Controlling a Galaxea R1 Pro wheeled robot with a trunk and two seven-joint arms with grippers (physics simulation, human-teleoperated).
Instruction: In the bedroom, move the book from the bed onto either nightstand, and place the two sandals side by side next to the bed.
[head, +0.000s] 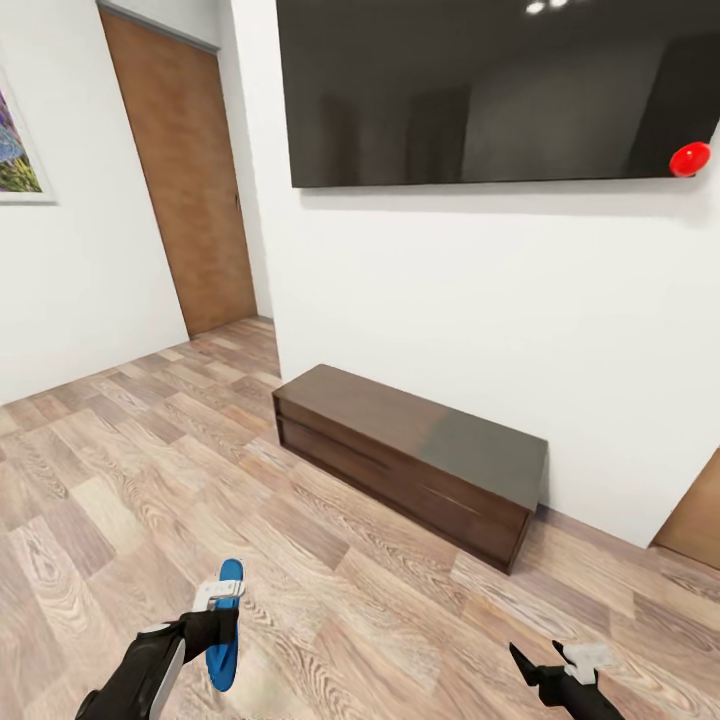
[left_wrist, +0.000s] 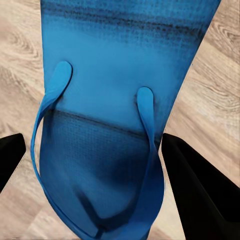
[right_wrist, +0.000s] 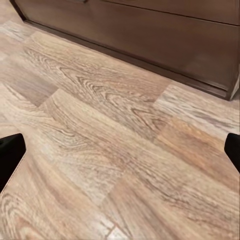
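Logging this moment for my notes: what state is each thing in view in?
Left claw: shut on the sandal.
Sandal: held off the floor, straps facing the wrist camera.
Right claw: open, holding nothing.
TV bench: drawers shut, top bare.
TV: off, screen dark.
Door: closed.

One bright blue sandal (head: 226, 628) is carried above the wood-plank floor (head: 120, 480) of the bedroom, well apart from the long dark brown bench (head: 410, 455) under the wall TV. It hangs on edge, toe end down, clamped in the left end effector (head: 218, 620). Its sole (left_wrist: 125, 75) and blue thong strap (left_wrist: 52, 102) show close up between the black fingers (left_wrist: 200, 185).
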